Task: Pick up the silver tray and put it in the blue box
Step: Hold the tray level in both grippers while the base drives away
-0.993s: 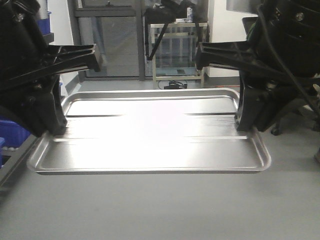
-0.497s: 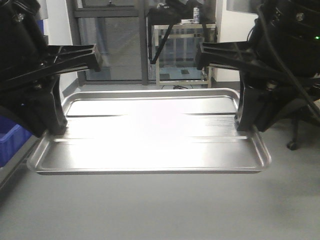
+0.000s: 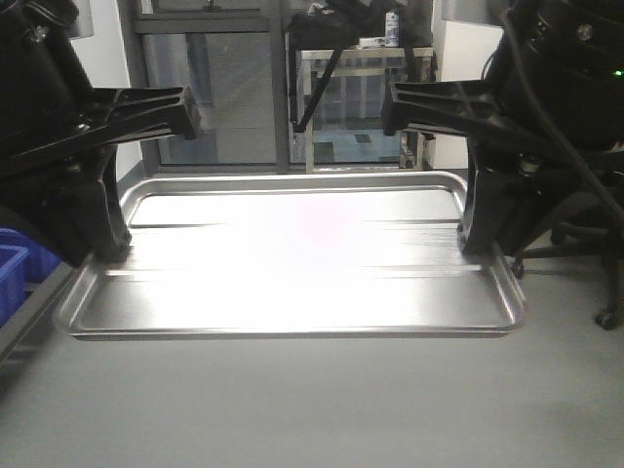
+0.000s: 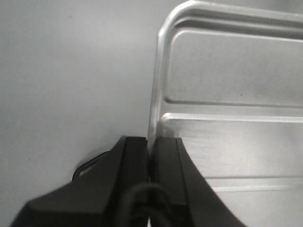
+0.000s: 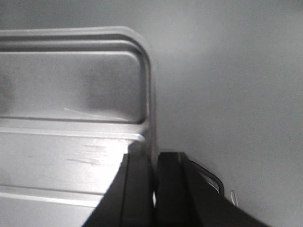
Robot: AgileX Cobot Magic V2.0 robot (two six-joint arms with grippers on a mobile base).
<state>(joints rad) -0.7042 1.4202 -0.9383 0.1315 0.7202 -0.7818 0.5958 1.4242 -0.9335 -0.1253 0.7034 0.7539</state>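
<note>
At its short rims the silver tray (image 3: 292,253) is clamped by the left gripper (image 4: 149,144) and the right gripper (image 5: 155,160), level above the floor (image 3: 312,409) — grasping is judged done, while placing into the blue box is left.

The silver tray (image 3: 292,292) is shiny scratched metal, the floor (image 3: 292,409) smooth matt.

The silver tray (image 3: 292,278) lies between the left gripper (image 3: 101,252) and right gripper (image 3: 478,242), a rack (image 3: 361,97) behind.
</note>
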